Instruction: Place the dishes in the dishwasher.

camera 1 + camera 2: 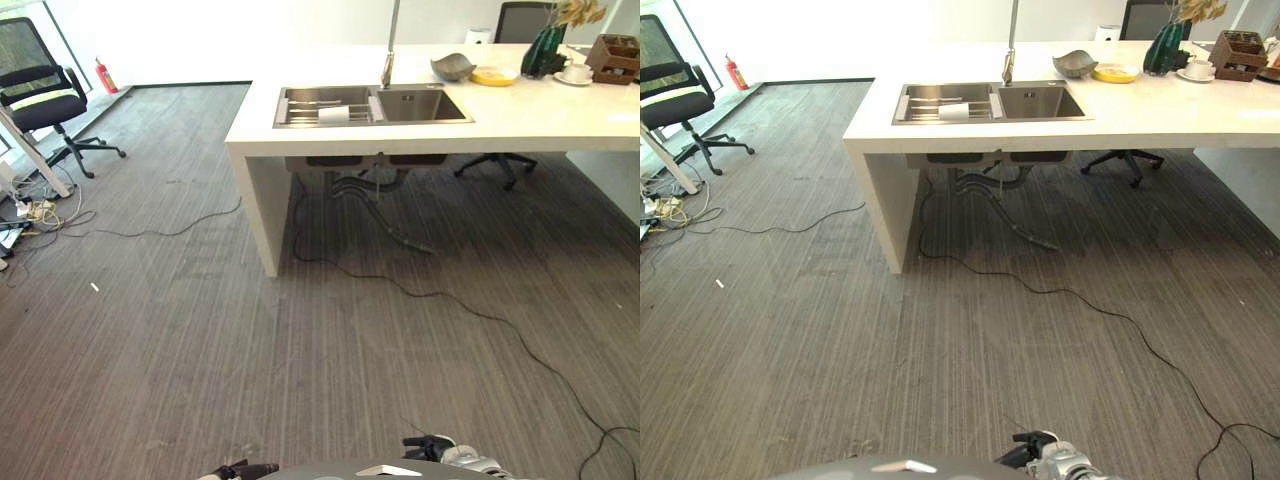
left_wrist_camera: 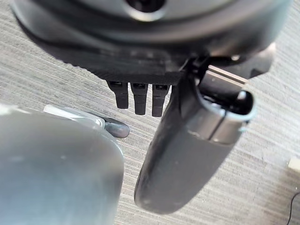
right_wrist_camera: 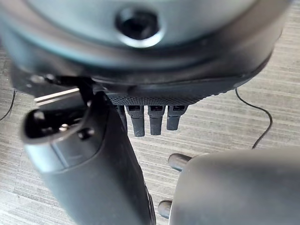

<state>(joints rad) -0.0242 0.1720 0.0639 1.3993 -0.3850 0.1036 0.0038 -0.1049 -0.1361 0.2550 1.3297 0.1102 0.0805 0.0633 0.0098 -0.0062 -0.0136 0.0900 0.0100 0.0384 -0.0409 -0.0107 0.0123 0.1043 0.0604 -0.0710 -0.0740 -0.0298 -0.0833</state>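
Note:
Far ahead, a white counter carries the dishes: a grey bowl, a yellow plate and a white cup on a saucer, all right of the sink. A white cup lies on the rack in the sink's left basin. My left hand hangs over the floor with straight fingers and holds nothing. My right hand hangs the same way, open and empty. Both hands are well short of the counter.
A tall faucet rises behind the sink. A green vase and a wooden box stand by the cup. A black office chair and a tangle of cords sit at the left. Wide grey floor lies between me and the counter.

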